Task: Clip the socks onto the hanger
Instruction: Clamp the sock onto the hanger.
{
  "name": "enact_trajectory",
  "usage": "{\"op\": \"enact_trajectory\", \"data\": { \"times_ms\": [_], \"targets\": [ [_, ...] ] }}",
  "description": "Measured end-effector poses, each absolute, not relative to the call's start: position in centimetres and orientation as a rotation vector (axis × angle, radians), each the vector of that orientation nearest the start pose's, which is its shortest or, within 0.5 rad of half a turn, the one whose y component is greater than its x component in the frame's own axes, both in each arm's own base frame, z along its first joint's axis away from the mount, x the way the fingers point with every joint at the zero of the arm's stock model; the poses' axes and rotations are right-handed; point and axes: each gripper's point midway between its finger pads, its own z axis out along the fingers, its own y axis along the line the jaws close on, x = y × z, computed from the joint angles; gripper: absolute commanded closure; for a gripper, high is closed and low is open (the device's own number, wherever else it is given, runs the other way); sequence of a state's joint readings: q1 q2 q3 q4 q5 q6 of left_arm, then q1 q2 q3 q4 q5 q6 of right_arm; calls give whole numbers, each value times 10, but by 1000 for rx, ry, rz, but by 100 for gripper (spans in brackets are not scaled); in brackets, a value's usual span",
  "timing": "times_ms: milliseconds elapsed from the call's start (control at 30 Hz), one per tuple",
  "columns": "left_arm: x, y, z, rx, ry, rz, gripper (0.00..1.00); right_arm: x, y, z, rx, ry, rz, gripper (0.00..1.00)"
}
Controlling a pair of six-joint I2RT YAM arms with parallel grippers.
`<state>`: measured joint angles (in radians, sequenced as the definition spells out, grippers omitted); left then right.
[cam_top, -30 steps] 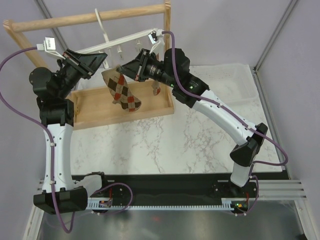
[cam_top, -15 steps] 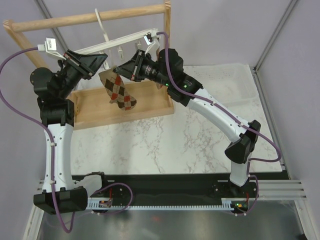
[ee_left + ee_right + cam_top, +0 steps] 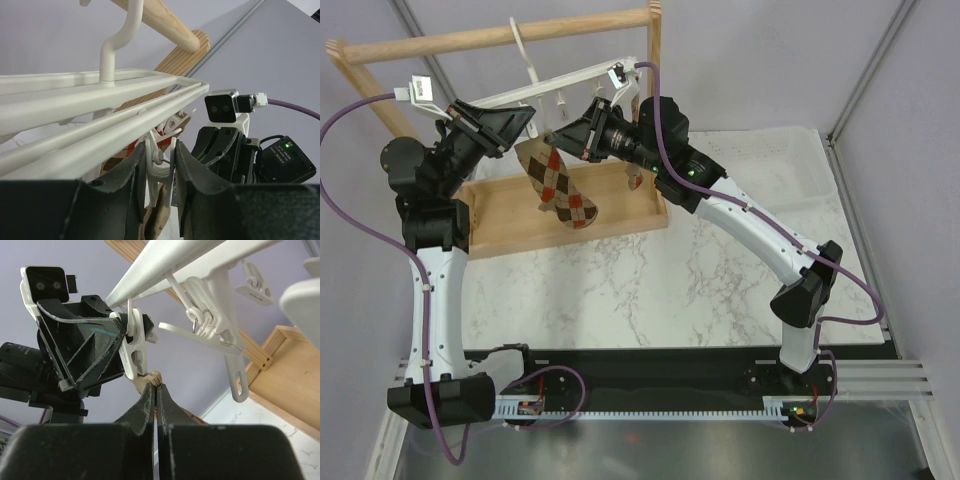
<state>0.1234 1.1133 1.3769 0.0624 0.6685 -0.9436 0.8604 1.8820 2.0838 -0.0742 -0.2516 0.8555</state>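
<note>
two arms reach up to the hanger (image 3: 570, 80), a white frame hooked over the top bar of a wooden rack (image 3: 500, 35) at the far left of the table (image 3: 740, 270). left gripper (image 3: 160, 150): fingers (image 3: 134, 172) pressed on either side of a white clip (image 3: 159, 165) that dangles under the frame's rail, clamped on it. right gripper (image 3: 156, 390): fingers together, pinching the cuff of one sock (image 3: 560, 185). seen from above, the sock hangs toe-down from those tips over the rack's base tray (image 3: 500, 220), clear of tray and table. the cuff lies just below the held clip, between the two facing grippers; whether cuff and clip touch cannot be told. other clips (image 3: 235, 365) hang free along the rail.
</note>
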Motion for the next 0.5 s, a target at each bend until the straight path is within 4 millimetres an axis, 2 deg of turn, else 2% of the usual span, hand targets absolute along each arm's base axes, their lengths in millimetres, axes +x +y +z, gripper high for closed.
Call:
{"op": "enact_trajectory", "data": {
  "times_ms": [500],
  "targets": [
    [327,-99,509,-59,1362,-1107,98,310,476,483,-243,1620,1565,100]
  ]
}}
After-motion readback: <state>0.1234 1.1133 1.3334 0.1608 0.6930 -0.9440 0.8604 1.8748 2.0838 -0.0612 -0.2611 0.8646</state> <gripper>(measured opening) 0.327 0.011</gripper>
